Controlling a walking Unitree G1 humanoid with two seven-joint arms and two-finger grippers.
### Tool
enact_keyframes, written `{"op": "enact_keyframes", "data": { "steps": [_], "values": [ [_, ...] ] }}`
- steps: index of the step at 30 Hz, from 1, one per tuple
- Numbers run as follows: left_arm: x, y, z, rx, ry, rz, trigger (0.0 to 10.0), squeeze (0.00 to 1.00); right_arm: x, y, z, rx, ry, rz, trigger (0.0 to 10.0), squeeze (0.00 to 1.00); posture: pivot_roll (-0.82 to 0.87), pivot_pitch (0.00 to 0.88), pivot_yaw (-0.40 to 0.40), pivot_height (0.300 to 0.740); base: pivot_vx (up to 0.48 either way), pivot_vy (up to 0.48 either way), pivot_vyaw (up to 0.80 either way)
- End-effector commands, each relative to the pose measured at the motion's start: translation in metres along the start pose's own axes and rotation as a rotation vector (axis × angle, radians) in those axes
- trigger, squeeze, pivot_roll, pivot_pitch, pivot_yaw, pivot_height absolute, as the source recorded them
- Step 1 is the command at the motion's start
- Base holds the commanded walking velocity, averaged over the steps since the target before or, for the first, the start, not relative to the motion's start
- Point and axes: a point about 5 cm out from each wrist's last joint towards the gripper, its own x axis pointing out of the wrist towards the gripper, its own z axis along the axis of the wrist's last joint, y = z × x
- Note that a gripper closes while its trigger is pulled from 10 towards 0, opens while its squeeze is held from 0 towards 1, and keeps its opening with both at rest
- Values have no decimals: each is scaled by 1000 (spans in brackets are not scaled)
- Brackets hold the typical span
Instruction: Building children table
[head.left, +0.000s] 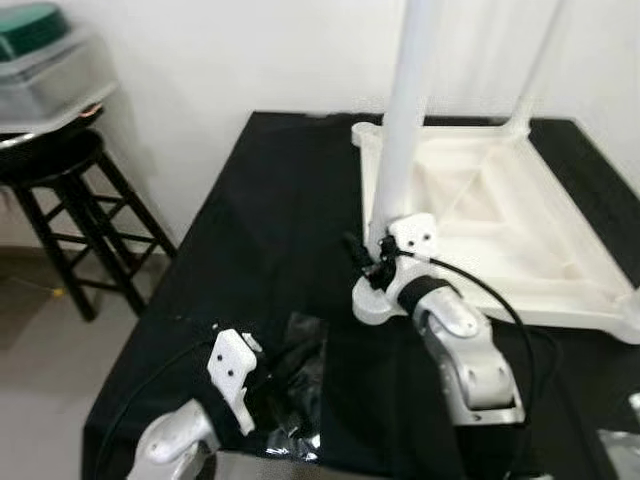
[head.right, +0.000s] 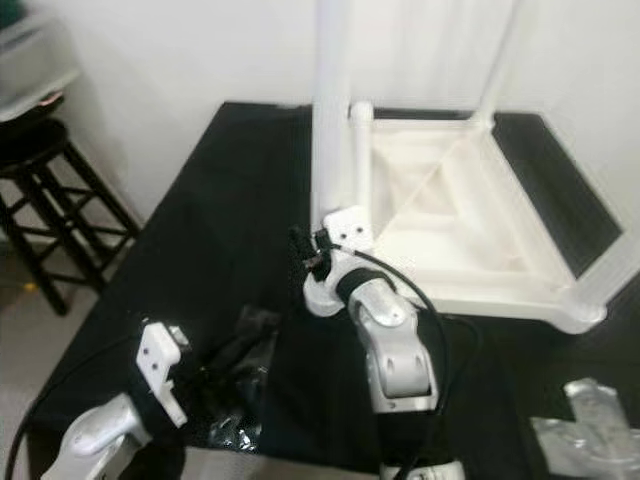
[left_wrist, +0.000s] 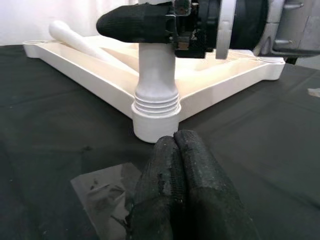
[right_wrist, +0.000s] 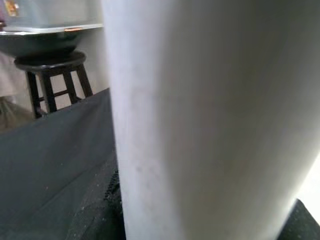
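Left gripper (left_wrist: 175, 165), fingers together, rests by plastic wrap (head.left: 300, 385); right gripper (left_wrist: 142, 25) clamps the leg (head.left: 405, 120) standing in the tabletop (head.left: 500, 215) corner

A white plastic tabletop (head.left: 520, 215) lies upside down on black cloth. One white leg (head.left: 405, 120) stands upright in its near corner socket (left_wrist: 156, 120); another leg (head.right: 500, 65) rises at the far corner.

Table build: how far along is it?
Done: the white tabletop lies upside down on the black cloth, with a far leg upright in its corner. In hand: the right claw is shut on the near leg, which stands in the corner socket. The left claw rests shut nearby. Left: finishing this leg; other corners unclear.
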Motion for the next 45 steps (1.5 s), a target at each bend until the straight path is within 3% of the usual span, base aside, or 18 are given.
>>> {"op": "enact_keyframes", "data": {
  "steps": [1, 3, 4, 5, 6, 12, 13, 15, 16, 22, 25, 26, 27, 28, 40, 41, 44, 45],
  "values": [
    [0, 1, -3, -7, 10, -3, 10000, 0, -9, -15, -51, 17, 259, -55, 0, 0, 30, 124, 10, 740, 0, 0, 0],
    [0, 1, -3, -4, 10, 0, 10000, 0, -4, -18, -49, 13, 266, -52, 0, 0, 26, 122, 12, 740, 0, 0, 0],
    [1, 2, -3, -1, 9, 6, 10000, 0, 1, -19, -45, 4, 263, -37, 10000, 0, 23, 120, 19, 740, 0, 0, 0],
    [1, 2, -3, 1, 8, 12, 10000, 0, 6, -19, -39, 14, 245, -1, 10000, 0, 15, 117, 18, 740, 0, 0, 0],
    [1, 2, -3, 2, 8, 14, 10000, 0, 10, -21, -33, 20, 216, 21, 10000, 1000, 8, 118, 13, 740, 0, 0, 0],
    [2, 1, -4, -3, 8, 8, 10000, 0, 19, -20, 13, 15, 0, 225, 10000, 1000, -9, 116, 19, 740, 0, 0, 0],
    [3, 1, -4, -4, 8, 6, 10000, 0, 16, -21, 26, -5, -49, 300, 10000, 376, -9, 115, 16, 740, 0, 0, 0],
    [3, 1, -4, -5, 8, 4, 10000, 0, 14, -21, 34, -20, -75, 348, 10000, 376, -8, 115, 15, 740, 0, 0, 0],
    [3, 0, -4, -7, 7, 3, 10000, 0, 10, -21, 39, -28, -93, 438, 10000, 0, -6, 116, 14, 740, 0, 0, 0],
    [4, -1, -5, -5, 5, 9, 10000, 0, 4, -27, 31, -83, -45, 713, 10000, 0, 6, 111, 7, 740, 0, 0, 0],
    [3, -2, -5, -4, 5, 11, 10000, 0, 8, -32, 29, -70, -42, 734, 10000, 0, 11, 108, 5, 740, 0, 0, 0],
    [3, -2, -6, -4, 6, 11, 10000, 0, 9, -34, 27, -56, -35, 748, 6706, 0, 14, 106, 4, 740, 0, 0, 0],
    [3, -2, -6, -4, 6, 11, 10000, 0, 9, -34, 27, -56, -35, 748, 6706, 0, 14, 106, 4, 740, 0, 0, 0],
    [3, -3, -6, -5, 7, 11, 10000, 0, 10, -36, 25, -39, -28, 761, 0, 0, 16, 104, 4, 740, 0, 0, 0],
    [1, -7, -9, -12, 17, 6, 10000, 0, 5, -49, 14, -25, -9, 713, 0, 0, 9, 84, 6, 740, 0, 0, 0],
    [0, -8, -10, -12, 21, 5, 10000, 0, 2, -48, 4, -29, 18, 593, 0, 0, 7, 72, -13, 740, 0, 0, 0],
    [-1, -8, -11, -12, 23, 5, 10000, 0, 2, -45, -3, -29, 34, 513, 0, 0, 7, 72, -13, 740, 0, 0, 0],
    [-1, -8, -11, -12, 25, 4, 10000, 0, 2, -41, -11, -19, 56, 411, 0, 0, 11, 69, -17, 740, 0, 0, 0]
  ]
}}
